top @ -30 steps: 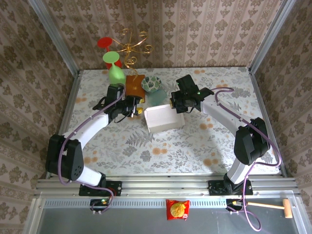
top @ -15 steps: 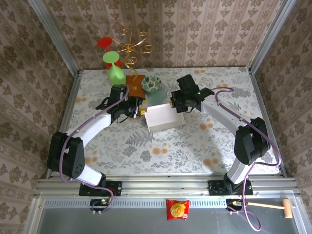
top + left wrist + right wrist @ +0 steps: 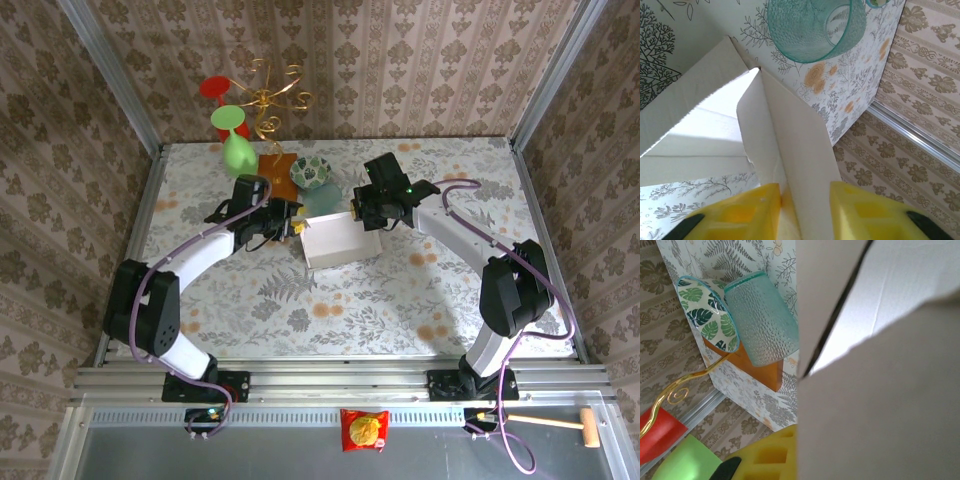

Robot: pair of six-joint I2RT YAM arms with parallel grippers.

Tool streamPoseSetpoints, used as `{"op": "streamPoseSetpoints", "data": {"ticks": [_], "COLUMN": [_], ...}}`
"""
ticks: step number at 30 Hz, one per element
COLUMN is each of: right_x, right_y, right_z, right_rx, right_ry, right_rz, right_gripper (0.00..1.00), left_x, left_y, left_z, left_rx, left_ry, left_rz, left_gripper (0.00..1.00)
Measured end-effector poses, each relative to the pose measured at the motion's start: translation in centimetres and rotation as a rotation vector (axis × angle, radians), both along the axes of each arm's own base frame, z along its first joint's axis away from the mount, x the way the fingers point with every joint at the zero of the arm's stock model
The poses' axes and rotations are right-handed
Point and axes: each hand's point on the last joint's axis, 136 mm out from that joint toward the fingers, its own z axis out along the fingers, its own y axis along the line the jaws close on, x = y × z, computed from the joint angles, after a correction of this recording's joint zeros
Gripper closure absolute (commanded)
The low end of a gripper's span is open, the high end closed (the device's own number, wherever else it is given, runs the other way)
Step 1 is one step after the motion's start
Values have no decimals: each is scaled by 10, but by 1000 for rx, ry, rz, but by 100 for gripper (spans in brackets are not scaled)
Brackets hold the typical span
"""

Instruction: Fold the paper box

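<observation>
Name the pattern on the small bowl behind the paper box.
Green leaves on white bowl; right wrist view shows it best.

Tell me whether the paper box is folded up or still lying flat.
Partly folded: the paper box has walls standing up, and one flap sits between the left gripper's fingers.

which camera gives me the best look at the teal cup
The right wrist view: the teal cup shows its whole dimpled side, beside the leaf-patterned bowl. The left wrist view cuts off its top; the top external view shows it small, behind the paper box.
</observation>
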Motion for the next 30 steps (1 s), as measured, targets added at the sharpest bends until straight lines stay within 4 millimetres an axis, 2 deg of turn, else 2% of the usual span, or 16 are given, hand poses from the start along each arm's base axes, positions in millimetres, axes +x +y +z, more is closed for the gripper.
{"op": "streamPoseSetpoints", "data": {"ticks": [6,14,19,22,27,28,30], "right_x": [2,3,3,3,3,2,1], "right_y": [-1,-2,-2,-2,-2,-2,-3], "right_z": [0,0,-2,-2,-3,-3,-4], "right_rx": [-9,-15,-26,-28,-32,-33,-44], "right_ry": [-13,-18,-21,-23,-22,-21,-21], "right_rz": [9,13,25,28,31,32,45], "right_gripper": [100,100,100,100,100,97,83], "left_x": [2,-2,-2,-2,-3,-4,-5], "left_y": [-1,-2,-3,-3,-3,-3,-4], "left_z": [-1,-8,-9,-9,-11,-12,-14], "left_rx": [-10,-28,-38,-42,-46,-47,-53], "left_ry": [5,29,39,42,43,43,43], "left_rz": [5,5,10,14,12,9,3], "left_gripper": [75,89,93,99,100,100,100]}}
